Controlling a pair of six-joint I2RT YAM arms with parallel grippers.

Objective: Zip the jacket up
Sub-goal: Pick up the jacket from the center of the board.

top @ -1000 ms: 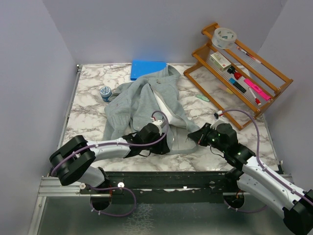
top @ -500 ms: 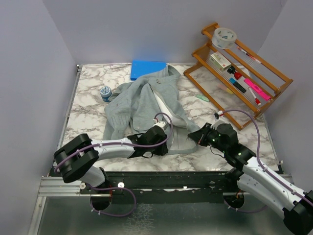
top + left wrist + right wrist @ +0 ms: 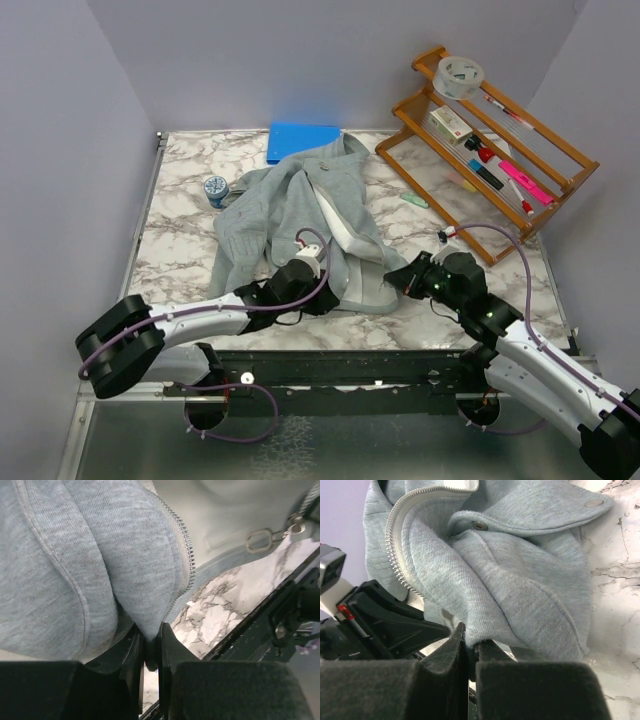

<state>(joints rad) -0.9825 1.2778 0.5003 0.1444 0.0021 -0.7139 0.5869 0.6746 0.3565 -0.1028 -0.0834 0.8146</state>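
The light grey fleece jacket (image 3: 290, 205) lies crumpled in the middle of the marble table, front open, pale lining showing. My left gripper (image 3: 318, 292) is shut on the jacket's bottom hem beside the left zipper edge; the left wrist view shows the fabric (image 3: 105, 565) pinched between the jaws, the zipper teeth (image 3: 186, 555) and a metal zipper pull (image 3: 260, 539) further right. My right gripper (image 3: 400, 282) is shut on the hem's right side; the right wrist view shows grey fleece (image 3: 520, 585) pinched in the jaws and a zipper row (image 3: 400, 535).
A blue flat pad (image 3: 300, 140) lies at the back under the hood. A small blue-lidded jar (image 3: 215, 189) stands left of the jacket. A wooden rack (image 3: 490, 140) with pens, a tape roll and a box stands at the back right. A mint item (image 3: 414, 201) lies near it.
My left gripper has closed on the hem, its arm stretching lower along the table's front. The jacket's lower left edge stayed about where it was. The right arm has not moved.
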